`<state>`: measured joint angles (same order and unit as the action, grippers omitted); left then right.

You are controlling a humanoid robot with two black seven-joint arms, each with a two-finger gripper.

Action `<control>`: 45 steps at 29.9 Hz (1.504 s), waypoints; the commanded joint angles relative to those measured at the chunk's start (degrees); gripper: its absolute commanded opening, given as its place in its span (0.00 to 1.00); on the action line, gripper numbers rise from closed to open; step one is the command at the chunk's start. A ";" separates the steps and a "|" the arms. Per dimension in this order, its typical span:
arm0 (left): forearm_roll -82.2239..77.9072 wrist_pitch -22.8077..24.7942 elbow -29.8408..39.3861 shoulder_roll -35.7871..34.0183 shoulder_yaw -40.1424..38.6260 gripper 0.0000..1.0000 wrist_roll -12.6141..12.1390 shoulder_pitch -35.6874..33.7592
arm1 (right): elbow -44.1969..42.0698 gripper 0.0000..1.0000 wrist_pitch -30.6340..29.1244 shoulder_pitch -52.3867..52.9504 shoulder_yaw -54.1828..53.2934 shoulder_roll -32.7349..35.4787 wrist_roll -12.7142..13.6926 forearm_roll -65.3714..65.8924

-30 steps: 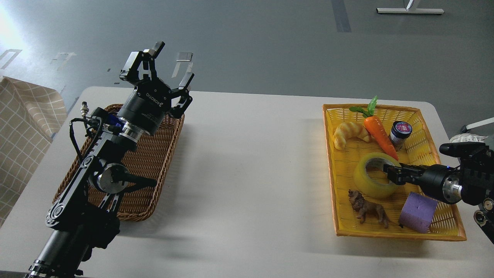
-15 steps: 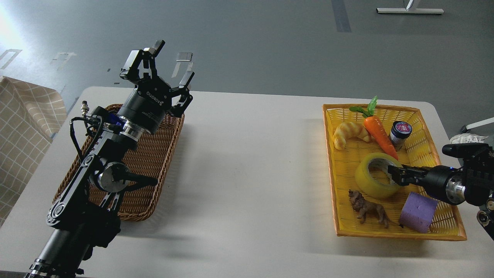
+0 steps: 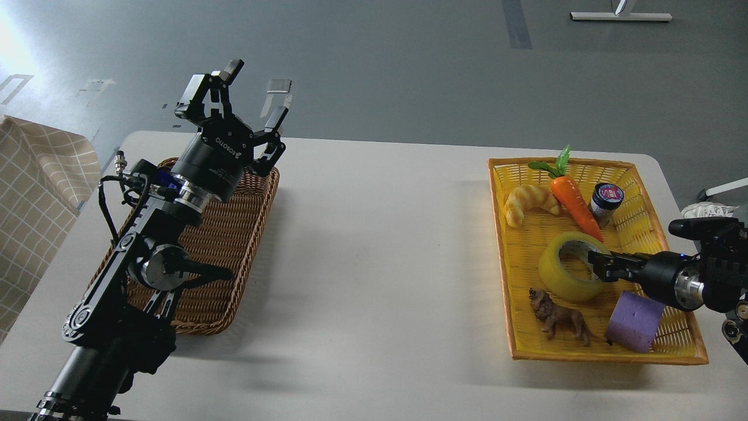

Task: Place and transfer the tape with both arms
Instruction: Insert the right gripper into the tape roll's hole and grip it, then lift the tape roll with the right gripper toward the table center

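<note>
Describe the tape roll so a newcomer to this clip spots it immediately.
Find the yellow woven plastic tray at the table's right end. Mid-tray lies a wide roll of translucent yellow packing tape, between an orange toy carrot and a brown animal figurine. It alone is ring-shaped, with the right end effector at its rim.

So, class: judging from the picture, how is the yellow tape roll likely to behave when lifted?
The tape looks like a stiff ring, so it should keep its shape. Its glossy side may slip. Its round shape could roll if set on edge.

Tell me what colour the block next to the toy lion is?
Purple block, clearest in the head view.
</note>
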<state>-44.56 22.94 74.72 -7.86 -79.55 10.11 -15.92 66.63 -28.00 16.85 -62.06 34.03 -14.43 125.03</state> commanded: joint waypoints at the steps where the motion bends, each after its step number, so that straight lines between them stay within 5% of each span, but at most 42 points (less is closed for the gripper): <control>1: 0.00 0.00 -0.01 -0.05 0.00 0.98 0.00 0.01 | 0.00 0.27 0.00 -0.06 0.01 -0.19 -0.07 -0.03; 35: 0.27 0.00 0.87 -0.67 -0.35 0.98 -0.79 0.10 | 10.02 0.20 0.00 11.54 0.10 6.22 -0.07 -0.03; 41: 0.27 -0.17 0.95 0.04 -0.35 0.98 -0.79 -0.43 | 8.87 0.20 0.00 22.16 10.28 1.92 -0.07 -0.03; 45: 0.27 -0.17 0.95 -0.05 -0.43 0.98 -0.79 -0.17 | 7.30 0.19 0.00 25.68 13.11 -6.93 0.19 -0.03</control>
<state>-44.29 22.76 75.66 -7.89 -79.88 9.32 -16.29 75.29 -28.00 40.07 -50.48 33.52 -14.45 125.00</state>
